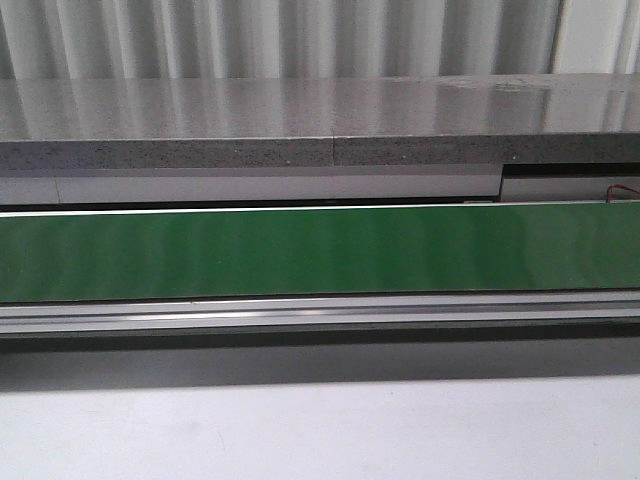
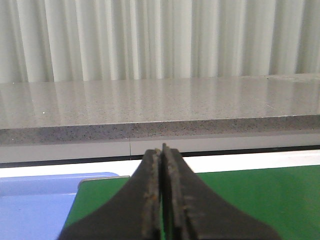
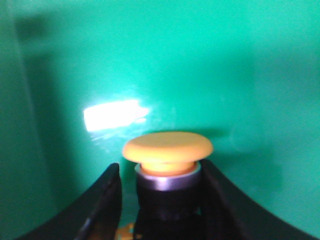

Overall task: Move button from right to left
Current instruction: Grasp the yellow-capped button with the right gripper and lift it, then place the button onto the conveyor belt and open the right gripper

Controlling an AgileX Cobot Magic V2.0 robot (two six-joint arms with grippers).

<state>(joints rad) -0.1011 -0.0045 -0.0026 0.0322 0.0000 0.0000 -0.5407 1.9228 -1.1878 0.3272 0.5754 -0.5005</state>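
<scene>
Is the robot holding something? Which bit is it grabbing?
The right gripper holds the button by its dark body, under the yellow-orange cap. The left gripper is shut and empty.

Factory-style test cell or lab indicated: green conveyor belt [image 1: 300, 250] framed by aluminium rail [image 1: 320, 312], speckled grey stone ledge [image 1: 250, 120] behind, backed by white corrugated wall panelling [image 1: 280, 38].

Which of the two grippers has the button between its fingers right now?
The right gripper: its fingers flank the dark body of the yellow-capped button over a green surface. The left gripper is shut on nothing, above the green belt.
</scene>
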